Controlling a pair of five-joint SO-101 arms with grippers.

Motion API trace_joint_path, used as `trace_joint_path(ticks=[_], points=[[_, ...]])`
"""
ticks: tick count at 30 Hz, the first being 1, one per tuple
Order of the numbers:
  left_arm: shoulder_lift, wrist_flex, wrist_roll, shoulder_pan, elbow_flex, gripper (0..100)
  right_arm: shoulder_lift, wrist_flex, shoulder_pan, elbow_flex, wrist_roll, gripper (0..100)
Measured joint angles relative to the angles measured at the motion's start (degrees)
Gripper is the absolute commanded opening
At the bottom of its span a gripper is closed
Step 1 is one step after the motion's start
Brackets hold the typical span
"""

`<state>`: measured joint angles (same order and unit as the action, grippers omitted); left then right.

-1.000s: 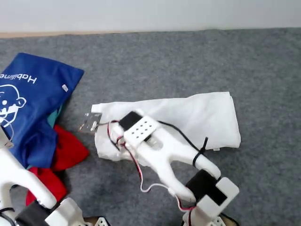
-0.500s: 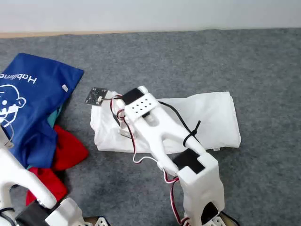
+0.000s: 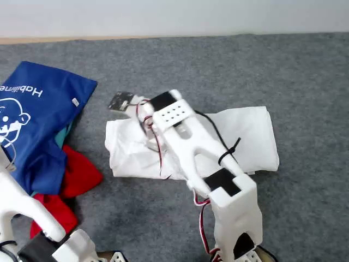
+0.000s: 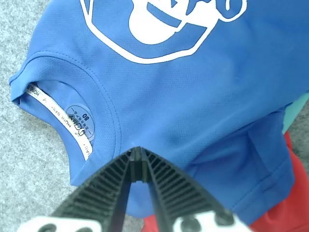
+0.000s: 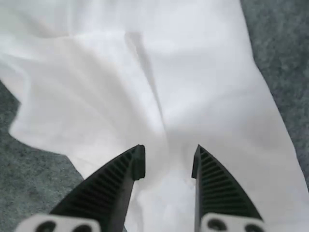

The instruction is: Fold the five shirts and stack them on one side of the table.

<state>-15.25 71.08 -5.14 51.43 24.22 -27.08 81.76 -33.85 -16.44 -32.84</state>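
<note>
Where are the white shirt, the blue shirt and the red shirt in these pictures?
white shirt (image 3: 248,136), high view, on its smooth, uncovered part.
blue shirt (image 3: 54,125), high view, on plain cloth near its middle.
red shirt (image 3: 82,174), high view, on the part sticking out from under the blue one.

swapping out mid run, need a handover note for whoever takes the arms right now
Left gripper: shut, empty, over the blue shirt.
Right gripper: open, empty, above the white shirt.
The blue shirt lies on a red shirt and a teal cloth near the left arm; the white shirt is mid-table, apart.
Done: white looks folded into a strip.
Left: finish it, stack it; pile looks untidy.
</note>
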Motion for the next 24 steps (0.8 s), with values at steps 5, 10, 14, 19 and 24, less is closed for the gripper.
trace_joint_path(ticks=[5,10,14,19,24], points=[[0.0,0.0,0.0,-1.4,0.0,0,0.0,1.3,0.8,0.0,0.0,17.0],[0.0,0.0,0.0,-2.5,0.0,0,1.2,8.6,-0.4,-3.3,0.0,16.5],[0.0,0.0,0.0,-2.5,0.0,0,5.7,15.5,-2.5,-5.3,0.0,11.0],[0.0,0.0,0.0,-2.5,0.0,0,10.3,18.6,-6.8,-4.7,0.0,8.5],[0.0,0.0,0.0,-2.5,0.0,0,10.6,18.5,-10.5,1.1,0.0,8.5]])
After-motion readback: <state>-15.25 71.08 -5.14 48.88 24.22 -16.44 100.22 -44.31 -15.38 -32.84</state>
